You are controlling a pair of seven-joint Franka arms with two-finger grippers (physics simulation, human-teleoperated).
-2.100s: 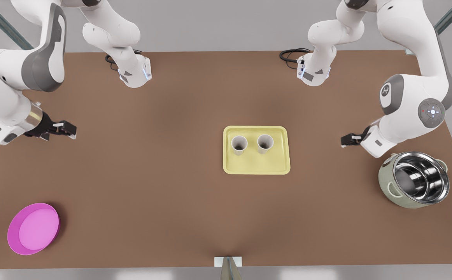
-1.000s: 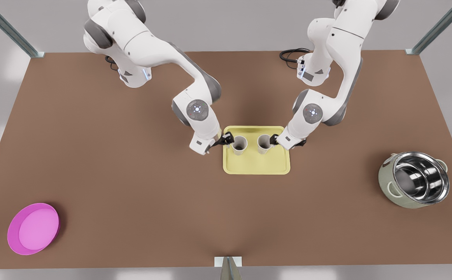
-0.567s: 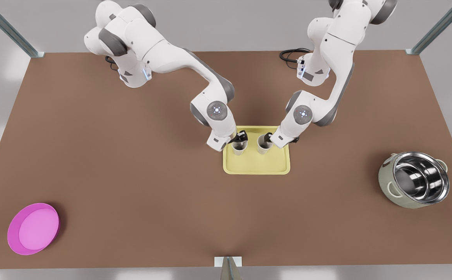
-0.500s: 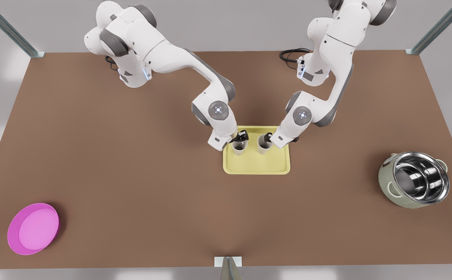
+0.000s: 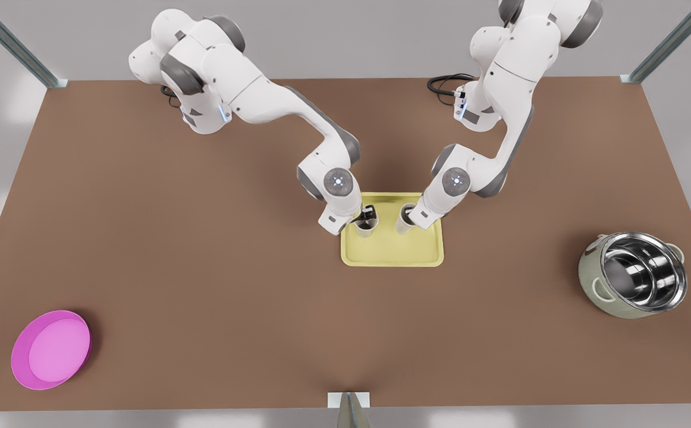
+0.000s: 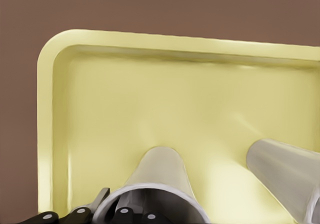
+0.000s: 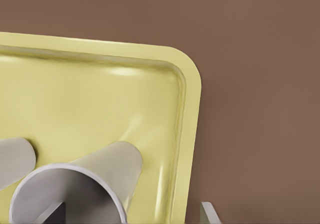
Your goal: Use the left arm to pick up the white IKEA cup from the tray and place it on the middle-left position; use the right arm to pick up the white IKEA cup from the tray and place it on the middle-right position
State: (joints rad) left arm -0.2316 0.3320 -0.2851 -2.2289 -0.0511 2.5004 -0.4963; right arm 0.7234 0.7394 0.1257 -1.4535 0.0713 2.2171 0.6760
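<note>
Two white cups stand side by side on the pale yellow tray (image 5: 393, 249). My left gripper (image 5: 368, 217) is down on the cup (image 5: 364, 229) on the front view's left. In the left wrist view that cup (image 6: 157, 169) is close below, and the left gripper (image 6: 112, 206) is shut on its rim, one finger outside and one inside; the other cup (image 6: 285, 169) stands beside it. My right gripper (image 5: 410, 214) is at the other cup (image 5: 403, 227). In the right wrist view the right gripper (image 7: 127, 211) is open, straddling the wall of its cup (image 7: 100, 174).
A magenta dish (image 5: 51, 349) lies near the front left corner. A steel pot (image 5: 634, 274) sits at the front view's right. Black cables (image 5: 446, 83) lie by the arm bases at the back. Bare brown tabletop (image 5: 232, 267) spreads on both sides of the tray.
Both arms swung in from the table's sides to the tray and lowered onto the cups. The left gripper's fingers have come together on its cup's rim.
</note>
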